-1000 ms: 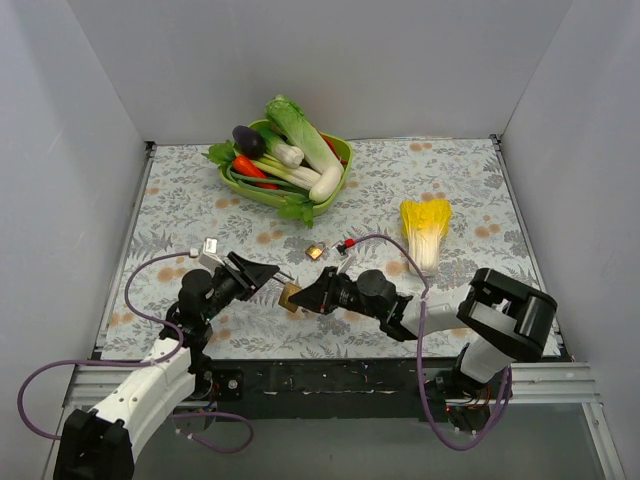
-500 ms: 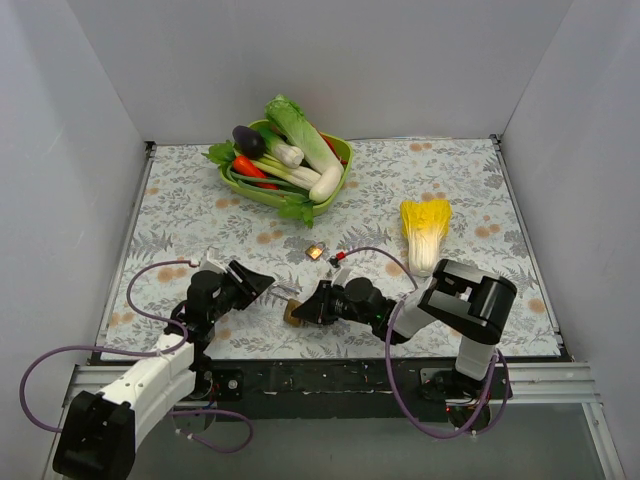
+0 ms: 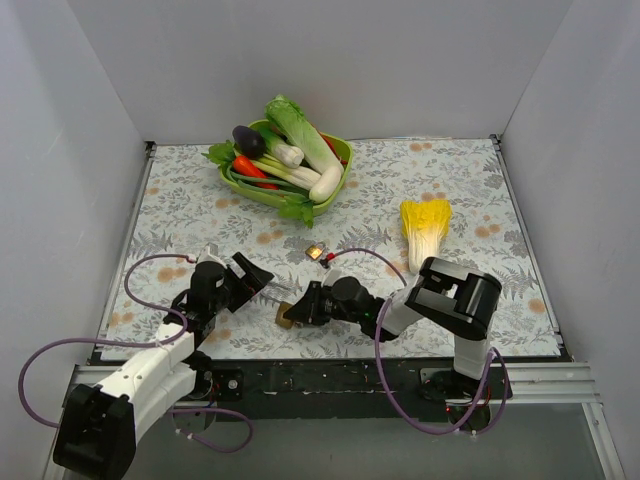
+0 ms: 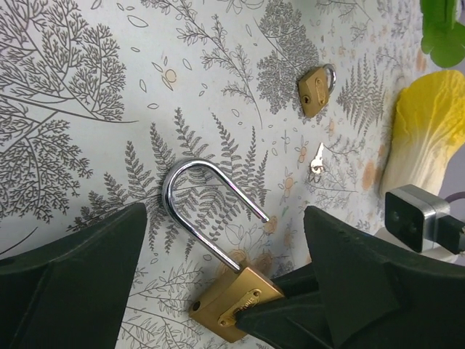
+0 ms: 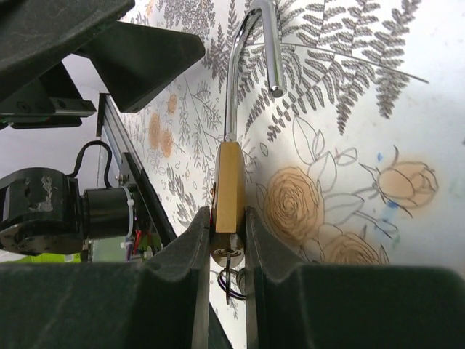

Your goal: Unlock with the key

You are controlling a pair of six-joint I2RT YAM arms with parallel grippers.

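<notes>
Two grippers, two padlocks, two keys in view. Left gripper: jaws spread wide either side of silver shackle, gripping nothing, wider than a second ago. Larger padlock: shackle end sprung free, body clamped in right gripper, now nearer front edge. Small padlock lies loose. One key: tiny, thin, grey metal, flat on floral cloth near small padlock, touching neither lock.

Grey walls, fern-patterned tabletop, even light
</notes>
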